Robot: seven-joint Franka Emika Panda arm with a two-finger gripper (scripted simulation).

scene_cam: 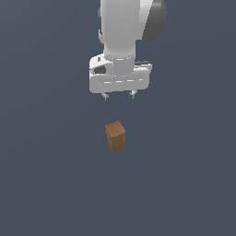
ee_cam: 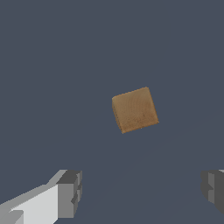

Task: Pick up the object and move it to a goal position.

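We are at the approach: the gripper [scene_cam: 119, 95] hangs above the worktop [scene_cam: 41, 184] with its fingers [scene_cam: 105, 96] spread apart and nothing between them, and the wooden block [scene_cam: 115, 136] stands upright on the surface, apart from the gripper and a little nearer to us in the exterior view. In the wrist view the block [ee_cam: 134, 109] shows mainly its top face, turned slightly askew to the line between the two fingers [ee_cam: 70, 192], and it lies ahead of that line rather than centred on it. To do this step well, we judge that we should first bring the gripper squarely over the block, then twist the wrist until the fingers face two flat opposite sides rather than corners. The block looks narrower than the opening, so there is room to descend without clipping it, but a tall, slim piece can topple if one finger reaches it first. We should come straight down, stop with the fingers around the upper half, and only then close. No goal marker is visible in either view, so we cannot tell where the carry must end.
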